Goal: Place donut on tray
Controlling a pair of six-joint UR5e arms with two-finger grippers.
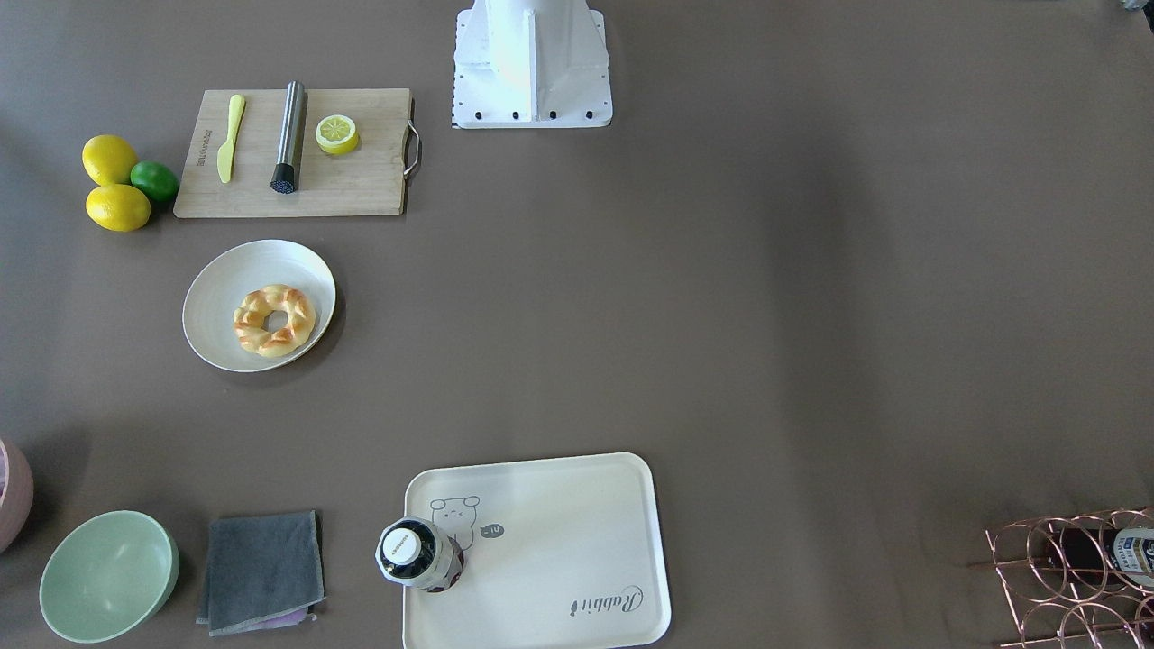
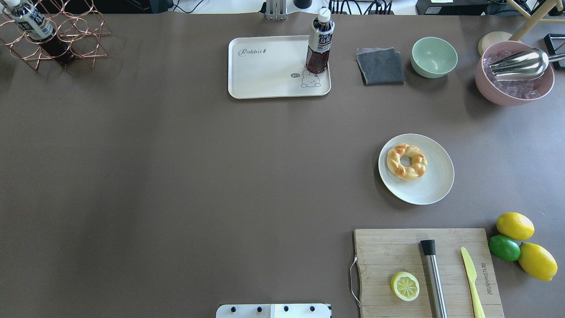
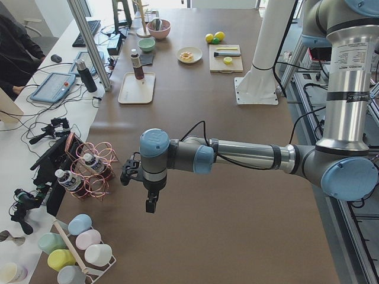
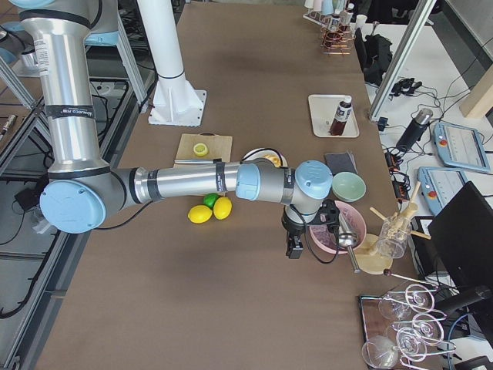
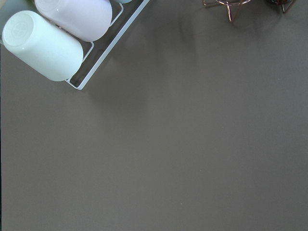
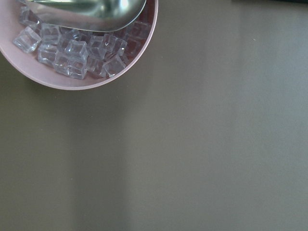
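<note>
The donut (image 2: 406, 161) is a twisted golden ring with orange-brown patches. It lies on a round white plate (image 2: 435, 185), right of the table's middle in the overhead view; it also shows in the front view (image 1: 274, 320). The cream tray (image 2: 265, 75) with a bear drawing stands at the far edge and bears a dark drink bottle (image 2: 318, 42) at its right end. My left gripper (image 3: 151, 204) hangs over bare table far to the left, and my right gripper (image 4: 293, 248) hangs by the pink bowl. Both show only in the side views, so I cannot tell if they are open or shut.
A wooden cutting board (image 2: 388, 247) bears a lemon half (image 2: 404, 285), a steel rod and a yellow knife. Lemons and a lime (image 2: 504, 247) lie to its right. A grey cloth (image 2: 380, 66), green bowl (image 2: 434, 56), pink ice bowl (image 2: 514, 73) and copper bottle rack (image 2: 53, 37) line the far edge.
</note>
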